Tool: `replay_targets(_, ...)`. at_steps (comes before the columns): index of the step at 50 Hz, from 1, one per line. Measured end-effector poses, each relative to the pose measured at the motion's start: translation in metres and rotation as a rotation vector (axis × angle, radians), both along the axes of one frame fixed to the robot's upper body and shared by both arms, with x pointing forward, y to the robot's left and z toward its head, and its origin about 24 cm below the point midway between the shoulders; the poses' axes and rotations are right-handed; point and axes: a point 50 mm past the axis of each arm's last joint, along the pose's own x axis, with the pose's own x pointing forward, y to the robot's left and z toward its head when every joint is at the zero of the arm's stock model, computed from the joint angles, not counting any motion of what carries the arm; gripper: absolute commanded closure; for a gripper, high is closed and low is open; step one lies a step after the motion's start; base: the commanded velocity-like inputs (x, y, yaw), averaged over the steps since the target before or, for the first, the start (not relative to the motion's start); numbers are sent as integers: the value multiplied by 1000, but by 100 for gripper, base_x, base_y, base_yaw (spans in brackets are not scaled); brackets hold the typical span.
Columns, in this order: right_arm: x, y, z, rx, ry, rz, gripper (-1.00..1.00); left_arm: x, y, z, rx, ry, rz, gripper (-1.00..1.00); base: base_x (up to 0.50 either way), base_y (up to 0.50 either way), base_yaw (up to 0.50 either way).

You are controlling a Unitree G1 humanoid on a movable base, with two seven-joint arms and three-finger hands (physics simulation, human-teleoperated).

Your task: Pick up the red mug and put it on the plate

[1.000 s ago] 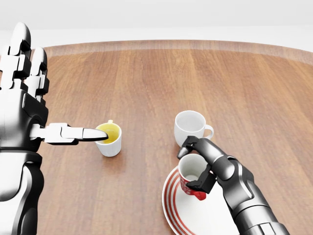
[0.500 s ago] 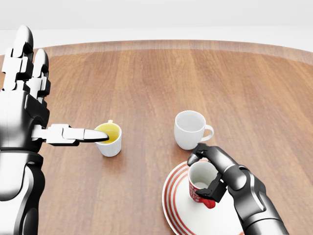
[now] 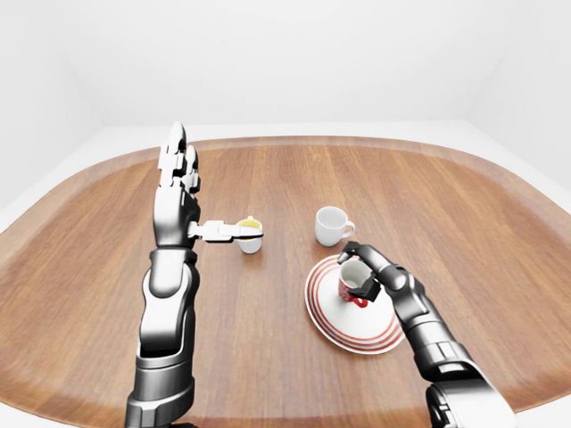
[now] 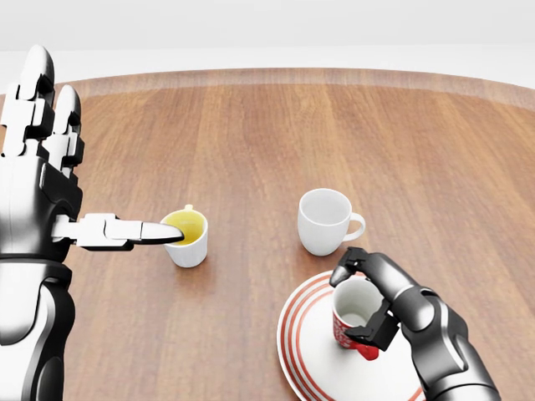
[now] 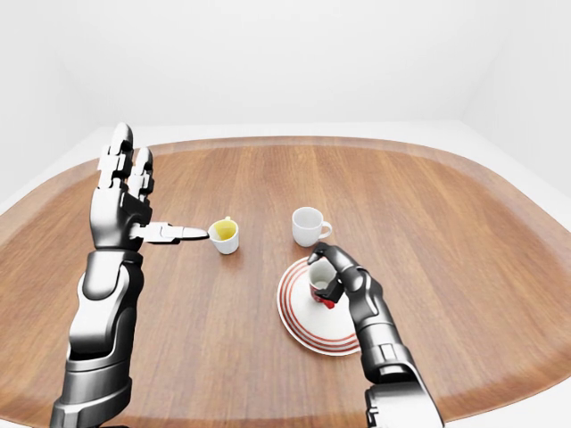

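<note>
Left to right in the head view. Our left hand [image 4: 50, 159] is up at the left edge, released: two fingers pointing straight up, thumb stuck out sideways toward the right. It holds nothing.

The thumb tip sits at the rim of the yellow-lined mug [image 4: 187, 236], a small white cup with a yellow inside, upright on the wooden table [image 4: 276, 134]. We cannot tell whether the tip touches the rim or just overlaps it in this view.

Next, the white mug [image 4: 326, 220], upright, handle pointing right, standing just above the plate's upper edge in the picture. Nothing is touching it.

Below it, the plate [image 4: 305, 351]: white with red rings, lying flat near the bottom of the view, partly cut off by the frame.

The red mug [image 4: 353, 319] is over the plate's middle, upright, white inside, red outside. Our right hand [image 4: 372, 305] is grasping it, fingers wrapped round the side and handle. The left-eye view shows the mug low on the plate, but we cannot tell whether its base is actually resting there.
</note>
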Motion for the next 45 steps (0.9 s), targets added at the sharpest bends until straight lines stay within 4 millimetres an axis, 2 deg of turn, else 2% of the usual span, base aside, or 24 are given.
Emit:
replay_targets(5, 0, -1, 1, -8, -3, 1, 100, 0, 0, 0, 0, 0, 0, -100, 0, 0, 0)
replay_targets(6, 0, -1, 1, -9, -4, 2, 81, -1, 0, 0, 0, 0, 0, -100, 0, 0, 0)
replay_targets(7, 0, -1, 1, -10, -4, 1, -43, -1, 0, 0, 0, -1, 0, -100, 0, 0, 0)
replay_targets(8, 0, -2, 1, -11, -4, 1, -100, -1, 0, 0, 0, -1, 0, -100, 0, 0, 0)
replay_targets(45, 2, 1, 7, -7, -25, 14, -100, -3, 0, 6, 2, -27, 0, -100, 0, 0, 0)
